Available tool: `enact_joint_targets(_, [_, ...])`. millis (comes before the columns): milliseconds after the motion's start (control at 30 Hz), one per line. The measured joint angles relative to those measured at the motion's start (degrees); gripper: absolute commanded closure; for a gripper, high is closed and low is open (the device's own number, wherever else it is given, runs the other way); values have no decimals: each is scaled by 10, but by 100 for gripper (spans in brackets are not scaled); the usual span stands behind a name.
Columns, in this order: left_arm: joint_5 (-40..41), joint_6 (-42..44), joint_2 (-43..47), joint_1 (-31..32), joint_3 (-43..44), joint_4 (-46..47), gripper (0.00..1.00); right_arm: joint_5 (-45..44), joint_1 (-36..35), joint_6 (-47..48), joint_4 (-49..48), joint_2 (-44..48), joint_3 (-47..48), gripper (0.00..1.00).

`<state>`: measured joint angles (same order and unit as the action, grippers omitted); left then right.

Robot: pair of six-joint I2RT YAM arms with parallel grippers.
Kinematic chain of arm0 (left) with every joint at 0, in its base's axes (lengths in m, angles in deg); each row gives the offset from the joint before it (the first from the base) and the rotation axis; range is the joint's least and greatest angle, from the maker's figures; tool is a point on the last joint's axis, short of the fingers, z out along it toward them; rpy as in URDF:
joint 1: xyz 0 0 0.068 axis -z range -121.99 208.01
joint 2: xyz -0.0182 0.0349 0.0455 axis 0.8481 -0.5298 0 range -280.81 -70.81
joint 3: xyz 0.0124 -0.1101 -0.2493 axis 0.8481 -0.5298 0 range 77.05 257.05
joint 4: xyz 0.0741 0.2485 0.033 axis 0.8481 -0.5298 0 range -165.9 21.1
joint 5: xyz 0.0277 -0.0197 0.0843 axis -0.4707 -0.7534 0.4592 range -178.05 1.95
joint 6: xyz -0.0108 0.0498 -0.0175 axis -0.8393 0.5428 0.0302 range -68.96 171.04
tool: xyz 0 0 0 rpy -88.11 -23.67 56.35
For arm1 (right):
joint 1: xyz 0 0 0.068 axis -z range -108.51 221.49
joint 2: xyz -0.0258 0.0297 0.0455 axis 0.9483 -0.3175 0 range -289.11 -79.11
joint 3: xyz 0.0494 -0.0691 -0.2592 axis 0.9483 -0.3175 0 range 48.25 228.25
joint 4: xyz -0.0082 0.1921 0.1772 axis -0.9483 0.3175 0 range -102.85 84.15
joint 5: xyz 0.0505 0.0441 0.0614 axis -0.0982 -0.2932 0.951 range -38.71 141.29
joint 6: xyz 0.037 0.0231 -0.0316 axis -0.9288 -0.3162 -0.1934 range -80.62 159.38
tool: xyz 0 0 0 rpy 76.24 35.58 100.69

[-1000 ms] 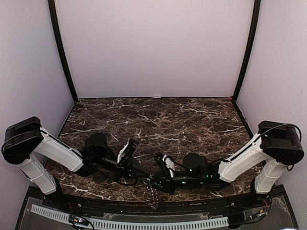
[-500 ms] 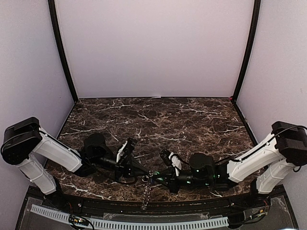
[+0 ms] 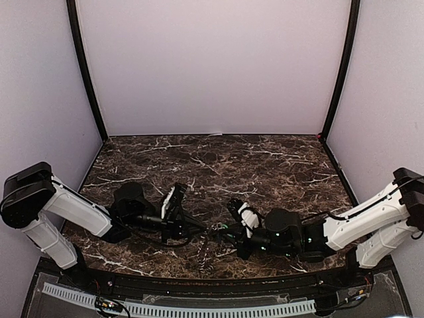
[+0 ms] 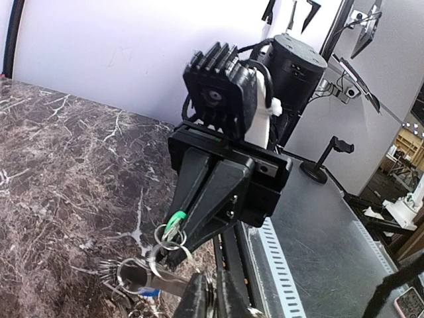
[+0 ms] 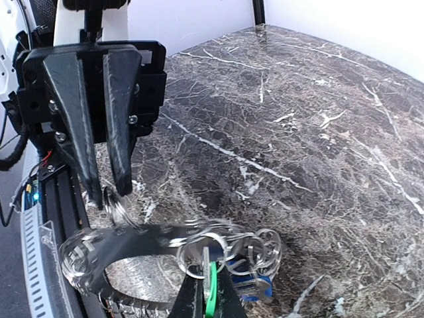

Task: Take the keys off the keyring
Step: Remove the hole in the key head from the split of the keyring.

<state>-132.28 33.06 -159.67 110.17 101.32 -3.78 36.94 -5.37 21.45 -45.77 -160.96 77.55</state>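
- Right claw (image 5: pixel 207 301) pinches the green key (image 5: pixel 212 281); facing it, the left claw (image 5: pixel 109 191) has its fingers narrowly apart at a wire loop (image 5: pixel 116 204), grip unclear.
- No key looks freed yet; the blue keys (image 5: pixel 255 288) seem looped on beside the right claw.
- Toothed grey keyring (image 5: pixel 122 242) hangs blurred between both claws.

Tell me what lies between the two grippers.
In the right wrist view, the keyring and a bunch of small wire rings span the gap from the left gripper to the right gripper, which pinches the green key.
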Motion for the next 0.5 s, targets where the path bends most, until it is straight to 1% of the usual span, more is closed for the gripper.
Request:
enact_joint_targets(100, [1, -14, -1, -5, -1, 16, 71, -17, -5, 15, 0, 0, 0, 100])
enact_joint_targets(267, [-3, -48, -6, -16, -17, 62, 57, -35, -11, 40, 0, 0, 1, 100])
enact_joint_targets(367, [-8, -63, -6, -22, -25, 75, 51, -38, -14, 55, 0, 0, 2, 100])
enact_joint_targets(500, [-22, -69, 1, -32, -25, 72, 45, -37, -15, 80, 1, 0, 2, 100])
